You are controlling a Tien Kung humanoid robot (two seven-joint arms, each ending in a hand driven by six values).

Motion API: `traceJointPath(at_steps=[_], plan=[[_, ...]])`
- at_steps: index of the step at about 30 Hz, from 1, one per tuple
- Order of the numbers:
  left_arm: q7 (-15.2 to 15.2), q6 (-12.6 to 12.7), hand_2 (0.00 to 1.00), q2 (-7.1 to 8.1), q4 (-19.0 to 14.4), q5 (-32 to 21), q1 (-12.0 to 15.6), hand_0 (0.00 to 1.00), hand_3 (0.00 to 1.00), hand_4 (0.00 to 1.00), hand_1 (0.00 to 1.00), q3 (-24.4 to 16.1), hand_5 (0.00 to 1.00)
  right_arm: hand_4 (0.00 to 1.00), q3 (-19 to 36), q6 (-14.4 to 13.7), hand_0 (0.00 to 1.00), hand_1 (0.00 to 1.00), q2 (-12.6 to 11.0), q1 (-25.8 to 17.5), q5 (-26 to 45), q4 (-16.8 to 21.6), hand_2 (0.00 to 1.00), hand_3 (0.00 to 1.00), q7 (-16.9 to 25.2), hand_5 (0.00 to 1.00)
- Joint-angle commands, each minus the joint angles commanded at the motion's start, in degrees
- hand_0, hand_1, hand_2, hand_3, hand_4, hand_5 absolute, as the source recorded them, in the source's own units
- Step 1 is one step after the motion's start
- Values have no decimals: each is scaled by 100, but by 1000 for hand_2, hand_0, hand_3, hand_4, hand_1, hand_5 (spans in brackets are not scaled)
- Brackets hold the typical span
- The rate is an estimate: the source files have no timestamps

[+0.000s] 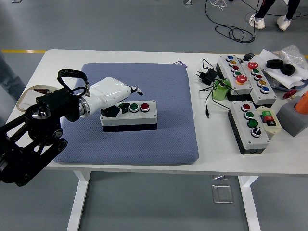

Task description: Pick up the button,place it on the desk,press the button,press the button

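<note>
A white-topped button box (pixel 129 115) with a green (pixel 134 107) and a red button (pixel 145 106) lies on the blue-grey mat (pixel 139 139). My left hand (pixel 124 101), white-shelled with dark fingers, hovers over the box's left end. One finger (pixel 137 89) points out to the right above the box; another dark finger (pixel 112 111) bends down onto the box's top at its left end, hiding what is there. The hand holds nothing. My right arm is out of sight.
On the table's right stand a long button panel (pixel 244 74) and a smaller button box (pixel 250 126), with a black charger and cable (pixel 207 77), a green piece (pixel 220 91), black rolls (pixel 281 66) and a grey block (pixel 293 118). A white tray (pixel 30 97) sits at the left edge.
</note>
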Motion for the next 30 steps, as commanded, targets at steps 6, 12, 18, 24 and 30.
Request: traceJointPath(at_steps=[6,12,18,24,30], plan=[[-13,-45,2,-77,40,0,-5,54,806,375,2,148,2,374,-8,-1,651,636,-2,-7,8,0,663,580,1,231],[12,-34,2,-167,140,0,7,56,805,374,2,212,2,374,-18,0,650,636,-3,-14,7,0,663,580,2,232],[-8,-77,2,-198,239,0,33,55,806,370,2,265,2,374,-2,5,651,636,-5,-9,-18,0,663,581,3,231],[14,-159,2,-237,383,0,4,55,806,377,2,315,2,374,-4,10,651,636,-5,7,-26,0,663,580,2,232],[65,-294,2,-277,463,0,-16,52,806,376,2,307,2,374,-3,6,651,636,-7,11,-23,0,663,580,4,230]])
